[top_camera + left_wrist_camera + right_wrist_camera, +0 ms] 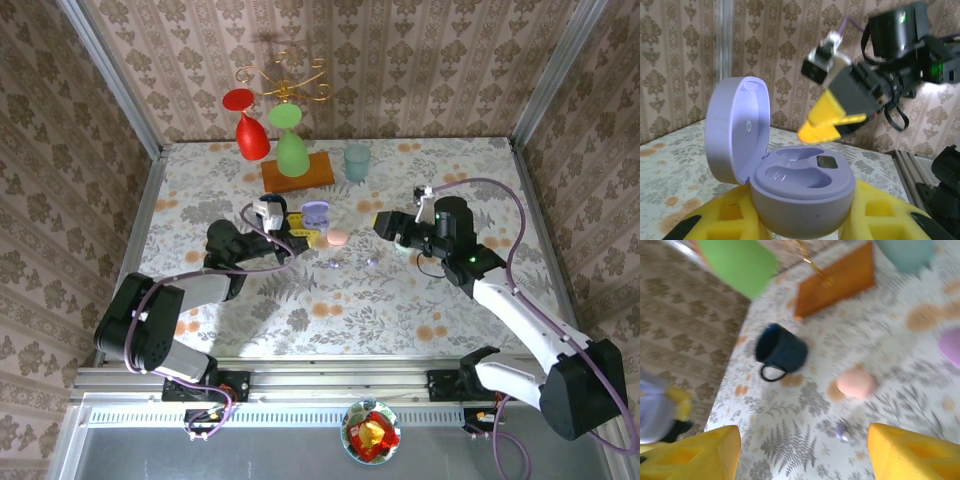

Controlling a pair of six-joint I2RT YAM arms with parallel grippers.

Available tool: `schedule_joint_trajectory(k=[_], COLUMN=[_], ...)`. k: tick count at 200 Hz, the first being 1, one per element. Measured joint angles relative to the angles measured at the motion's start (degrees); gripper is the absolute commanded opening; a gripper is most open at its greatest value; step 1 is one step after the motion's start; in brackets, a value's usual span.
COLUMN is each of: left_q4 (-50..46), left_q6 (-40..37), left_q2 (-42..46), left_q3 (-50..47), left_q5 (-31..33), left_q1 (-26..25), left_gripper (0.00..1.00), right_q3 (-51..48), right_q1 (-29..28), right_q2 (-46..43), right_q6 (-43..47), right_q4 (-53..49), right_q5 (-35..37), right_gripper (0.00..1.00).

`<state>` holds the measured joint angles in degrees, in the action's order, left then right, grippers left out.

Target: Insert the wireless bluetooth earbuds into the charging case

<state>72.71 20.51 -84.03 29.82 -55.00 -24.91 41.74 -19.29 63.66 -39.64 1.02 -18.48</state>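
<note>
One open case (802, 192) in left gripper (303, 230)

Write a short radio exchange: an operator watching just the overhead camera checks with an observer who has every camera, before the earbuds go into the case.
Operator: Is the case ready to load?
Observer: Yes. The left pincer clamps the lilac case, lid up, both wells empty.
Operator: Does the right pincer carry a bud?
Observer: No. The right pincer is open and empty; a lilac earbud lies on the table just ahead of it.
</note>
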Motion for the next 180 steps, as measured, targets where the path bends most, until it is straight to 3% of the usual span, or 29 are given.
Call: schedule_joint_trajectory(k=[26,60,109,180], left_q4=[0.0,0.0,0.0,0.0], left_q6=[-0.1,-0.2,-0.8,-1.3], left_q2=[0.4,0.4,0.4,0.4], left_q3=[-0.2,-0.2,-0.9,-1.0], left_q5=[0.2,0.2,0.8,1.0], left_q1=[0.3,0.4,0.3,0.3], left_gripper=[0.24,0.24,0.24,0.24], right_q3=[-1.9,-4.7,-7.4,-7.7], right_q1=[0.0,0.0,0.0,-0.1], right_q2=[4.4,12.6,21.9,27.5], right_q6=[-8.8,-17.9,-25.9,-31.2], right_q4=[0.3,2.6,8.7,15.6], right_q5=[2.3,3.1,2.2,-0.2], right_gripper=[0.49,0.35,0.33,0.33])
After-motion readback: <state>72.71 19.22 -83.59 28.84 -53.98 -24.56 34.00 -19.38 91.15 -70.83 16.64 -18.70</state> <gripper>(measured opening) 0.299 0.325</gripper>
